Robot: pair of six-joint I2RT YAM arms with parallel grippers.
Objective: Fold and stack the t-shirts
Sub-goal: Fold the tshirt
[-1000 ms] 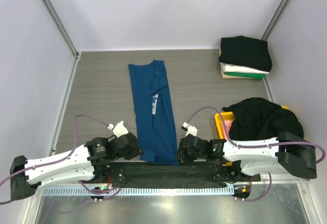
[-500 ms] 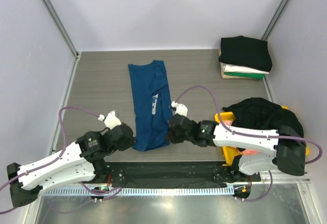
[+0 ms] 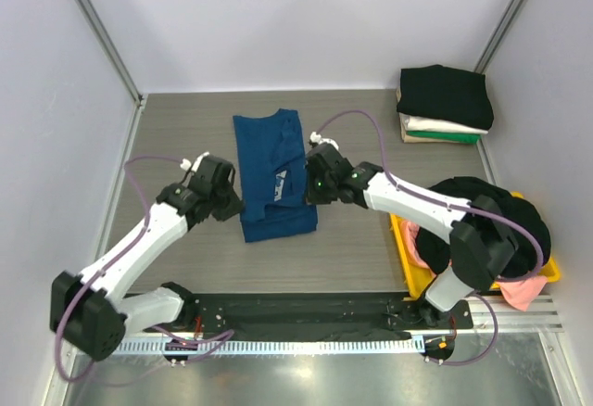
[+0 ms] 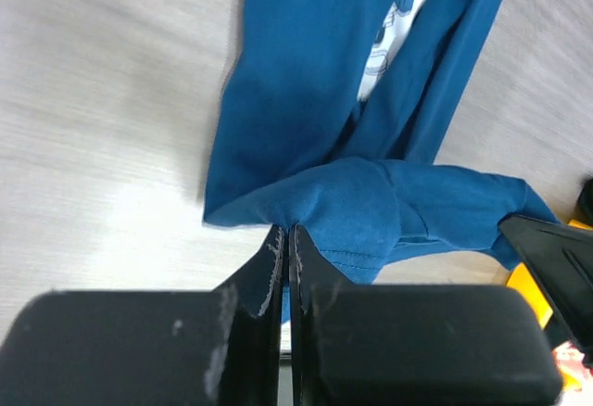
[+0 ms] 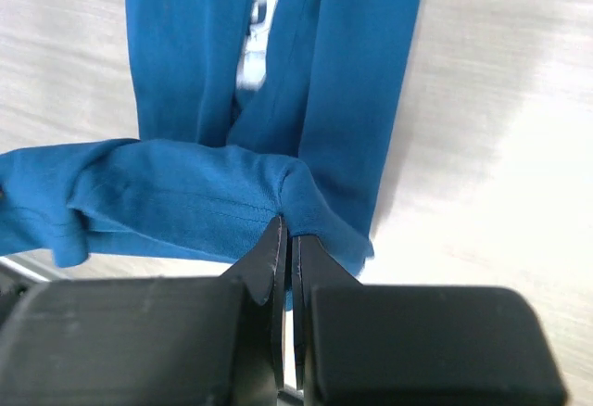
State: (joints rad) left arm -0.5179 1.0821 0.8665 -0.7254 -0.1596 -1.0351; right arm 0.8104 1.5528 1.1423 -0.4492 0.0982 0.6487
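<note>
A dark blue t-shirt (image 3: pixel 273 174) with a small white print lies folded lengthwise in the middle of the table. Its near end is lifted and doubled back over the rest. My left gripper (image 3: pixel 233 205) is shut on the left corner of that hem (image 4: pixel 287 216). My right gripper (image 3: pixel 310 190) is shut on the right corner (image 5: pixel 289 216). Both hold the hem above the shirt's middle. A stack of folded t-shirts (image 3: pixel 445 102), black on top with white and green under it, sits at the far right.
A yellow bin (image 3: pixel 413 253) at the right holds a heap of black cloth (image 3: pixel 482 211) with pink cloth (image 3: pixel 523 287) hanging over its near rim. White walls close the far side and both sides of the table.
Both grippers have carried the shirt's near hem away from the table's front edge towards the far end, folding the shirt over itself. Both arms have stretched out.
</note>
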